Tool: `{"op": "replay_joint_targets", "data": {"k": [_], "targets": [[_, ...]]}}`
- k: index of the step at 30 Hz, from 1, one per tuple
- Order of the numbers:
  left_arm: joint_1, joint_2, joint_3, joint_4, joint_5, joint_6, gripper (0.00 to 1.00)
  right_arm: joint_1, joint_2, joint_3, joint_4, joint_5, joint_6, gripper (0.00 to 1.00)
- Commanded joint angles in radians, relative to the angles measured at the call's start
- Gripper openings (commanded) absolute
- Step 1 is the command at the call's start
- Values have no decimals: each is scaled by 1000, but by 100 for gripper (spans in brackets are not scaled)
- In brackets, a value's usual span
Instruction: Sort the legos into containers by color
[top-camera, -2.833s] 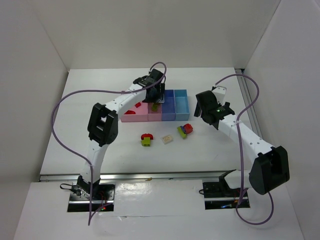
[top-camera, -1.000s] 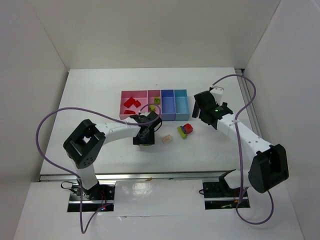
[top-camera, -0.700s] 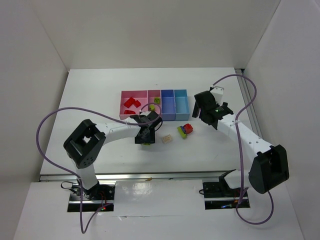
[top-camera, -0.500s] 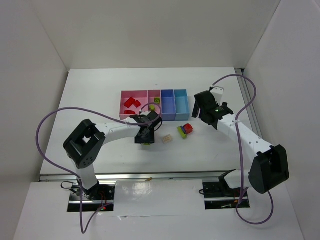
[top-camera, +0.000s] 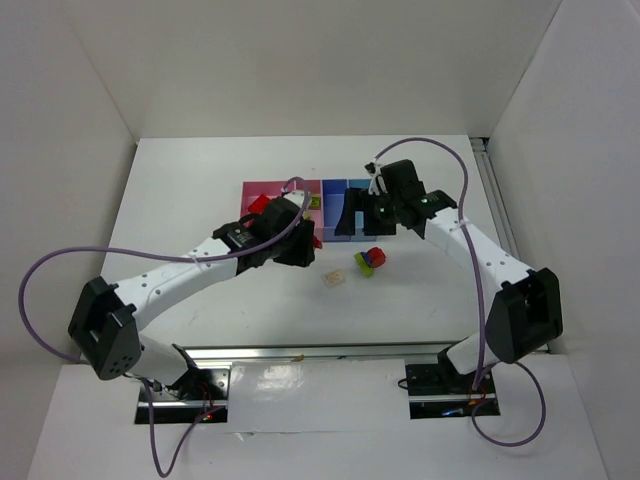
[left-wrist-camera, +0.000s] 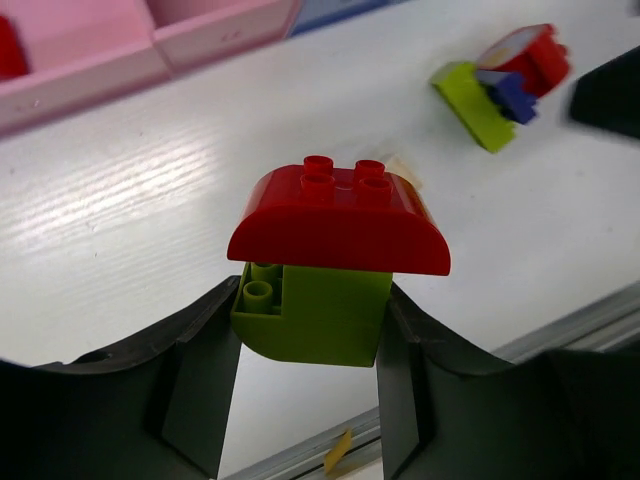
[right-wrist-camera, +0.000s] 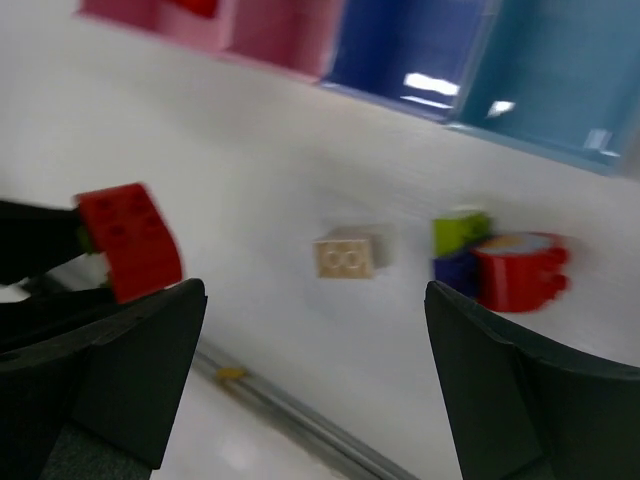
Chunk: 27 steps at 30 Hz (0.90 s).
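I am watching the left fingers (left-wrist-camera: 200, 380) pinching a red-and-green clump (left-wrist-camera: 335, 250) by its green base, above the tabletop (left-wrist-camera: 130, 200) and near the front of the pink containers (left-wrist-camera: 90, 50). The right fingers (right-wrist-camera: 110, 380) are standing spread wide, gripping nothing, over a cream brick (right-wrist-camera: 348, 254) and a red, blue and green clump (right-wrist-camera: 500, 265) lying on the tabletop.

Four joined shallow plastic bins (top-camera: 262, 188): two pink, one dark blue, one light blue; one red-and-green studded plastic brick clump (left-wrist-camera: 335, 270), one red-green-blue clump (top-camera: 369, 260), one cream brick (top-camera: 333, 279)
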Motion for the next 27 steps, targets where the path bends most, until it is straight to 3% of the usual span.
{"op": "replay_joint_targets", "data": {"k": [1,6,14,21,24,27], "targets": [[2,-23,-17,63,88,96,28,6,30,37,91,-402,-4,97],[12,-43,1,74,122,120,27,15,50,15,194,-564,34,97],[12,-43,1,94,125,91,23,37,108,15,203,-589,67,97],[12,-52,10,94,125,91,21,46,126,-3,261,-612,96,77],[12,-61,10,94,125,91,21,46,145,-3,301,-638,109,59],[12,-61,10,94,125,91,21,46,157,-12,344,-687,136,58]]}}
